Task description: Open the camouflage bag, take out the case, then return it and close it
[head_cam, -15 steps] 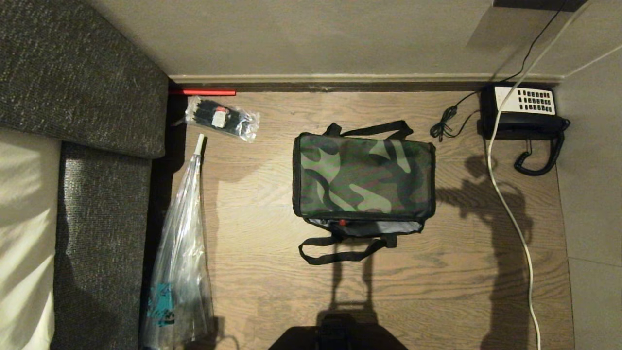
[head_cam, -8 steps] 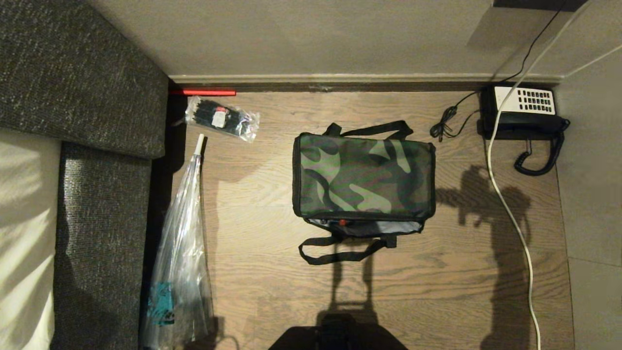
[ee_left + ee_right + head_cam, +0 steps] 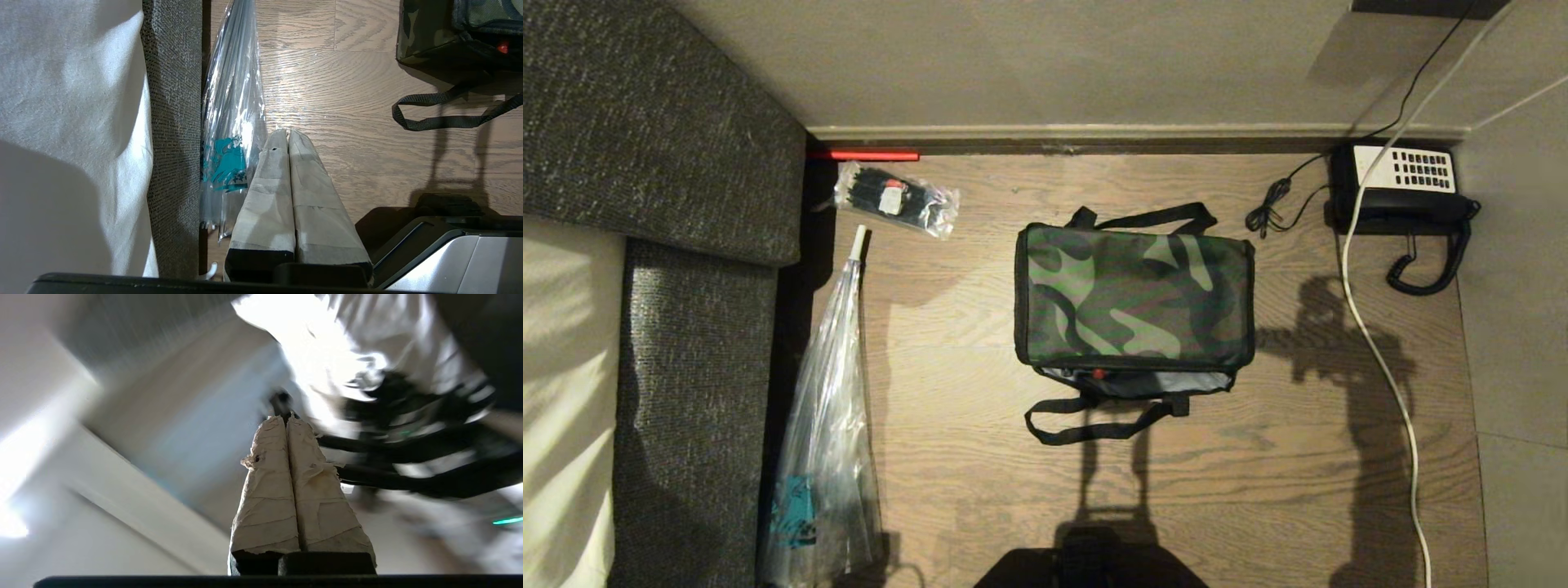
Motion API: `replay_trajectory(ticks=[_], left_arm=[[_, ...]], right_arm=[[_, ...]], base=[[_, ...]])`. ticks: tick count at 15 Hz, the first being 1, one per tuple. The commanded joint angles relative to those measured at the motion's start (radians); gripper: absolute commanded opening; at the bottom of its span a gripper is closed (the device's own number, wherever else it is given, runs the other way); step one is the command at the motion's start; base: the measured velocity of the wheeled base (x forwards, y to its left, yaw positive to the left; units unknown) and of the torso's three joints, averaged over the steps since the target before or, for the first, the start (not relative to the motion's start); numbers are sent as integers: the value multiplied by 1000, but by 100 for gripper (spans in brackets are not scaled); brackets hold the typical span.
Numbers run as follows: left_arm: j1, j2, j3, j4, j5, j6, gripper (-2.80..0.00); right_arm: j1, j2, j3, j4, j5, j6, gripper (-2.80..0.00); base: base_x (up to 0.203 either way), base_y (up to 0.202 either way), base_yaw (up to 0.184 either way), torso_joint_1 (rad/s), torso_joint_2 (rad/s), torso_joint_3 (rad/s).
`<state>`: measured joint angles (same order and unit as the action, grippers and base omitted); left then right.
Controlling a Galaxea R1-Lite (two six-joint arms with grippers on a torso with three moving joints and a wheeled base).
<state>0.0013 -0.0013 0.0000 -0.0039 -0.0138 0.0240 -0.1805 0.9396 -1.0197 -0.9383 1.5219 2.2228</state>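
Both grippers are pressed shut and empty. The right gripper [image 3: 288, 418] points away from the floor toward a blurred wall and dark cabling, with none of the task's things near its taped fingertips. The left gripper [image 3: 288, 132] hangs parked high over the wood floor [image 3: 367, 163], a clear plastic umbrella [image 3: 233, 122] just beside it and a corner of the camouflage bag [image 3: 1134, 296] well off ahead. That bag lies flat, lid down, though silvery lining and a red spot show along its near edge; the case cannot be seen. By my reading, opening has yet to start: next, one gripper must spread, descend and take the lid's edge.
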Motion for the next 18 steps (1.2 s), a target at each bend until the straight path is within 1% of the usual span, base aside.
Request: replay_trajectory(ticks=[1,2,4,8,10,11,13,14,18], left_arm=[[0,1,2,-1,0,1,-280],[0,1,2,-1,0,1,-280],[0,1,2,-1,0,1,-280],[0,1,2,-1,0,1,-280],[0,1,2,-1,0,1,-280],[0,1,2,-1,0,1,-280],[0,1,2,-1,0,1,-280],[0,1,2,-1,0,1,-280],[0,1,2,-1,0,1,-280]], right_arm=[[44,-16,112,-486,8,12,-280],[49,-25,152,-545,8,16,-280],[4,-34,213,-534,8,19,-280],[4,-28,181,-555,8,10,-280],[8,-29,143,-547,8,37,-280],[14,-23,94,-545,8,75,-280],[18,-3,58,-562,8,269,-280],[21,13,42,-570,8,303,-280],[14,27,43,-521,8,328,-280]], base=[[0,0,0,0,0,0],[0,0,0,0,0,0],[0,0,0,0,0,0],[0,0,0,0,0,0],[0,0,0,0,0,0],[0,0,0,0,0,0],[0,0,0,0,0,0],[0,0,0,0,0,0],[0,0,0,0,0,0]])
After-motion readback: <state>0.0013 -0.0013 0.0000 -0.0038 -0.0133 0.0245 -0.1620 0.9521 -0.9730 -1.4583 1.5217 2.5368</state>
